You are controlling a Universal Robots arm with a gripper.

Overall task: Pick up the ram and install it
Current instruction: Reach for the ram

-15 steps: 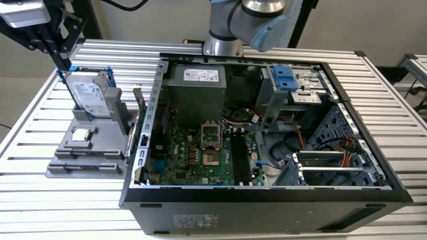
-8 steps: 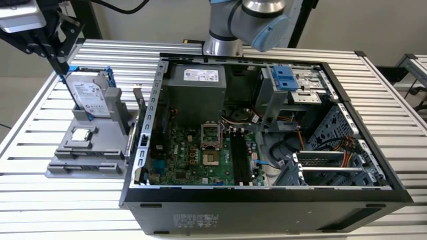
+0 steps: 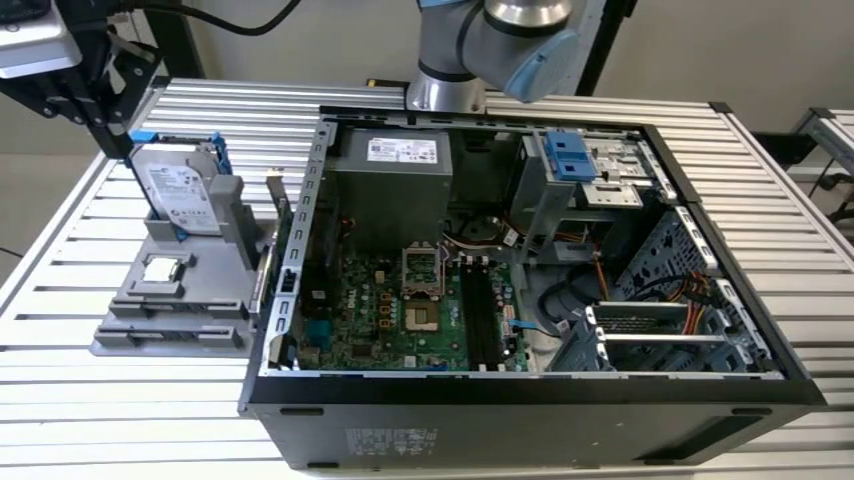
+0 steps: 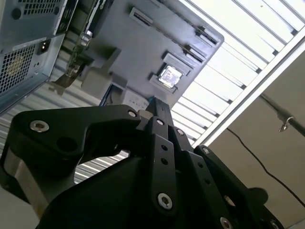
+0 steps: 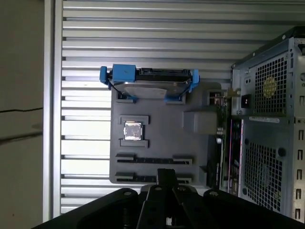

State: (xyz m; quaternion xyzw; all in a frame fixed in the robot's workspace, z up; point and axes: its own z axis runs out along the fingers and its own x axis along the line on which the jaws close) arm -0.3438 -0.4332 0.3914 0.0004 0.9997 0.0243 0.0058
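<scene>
Ram (image 3: 279,205) stood untouched at the grey holder's (image 3: 174,300) edge beside the computer case (image 3: 534,400), not yet picked up, with the closed, empty fingers (image 5: 164,177) above the holder.

Hard drive (image 5: 148,88), processor (image 5: 132,131) on grey holder (image 5: 167,143) beside open case (image 3: 534,395)

A silver ribbed aluminium-slat counter (image 3: 80,400) spreads across the exterior view, and its slats gleam under bright, even light. At twelve o'clock a plain pale beige wall (image 3: 347,40) stands behind it. At three o'clock sits the corner of a second slatted metal counter (image 3: 834,130). In the first wrist view, a thin black cable (image 5: 19,110) crosses the pale beige floor (image 5: 21,57).
</scene>
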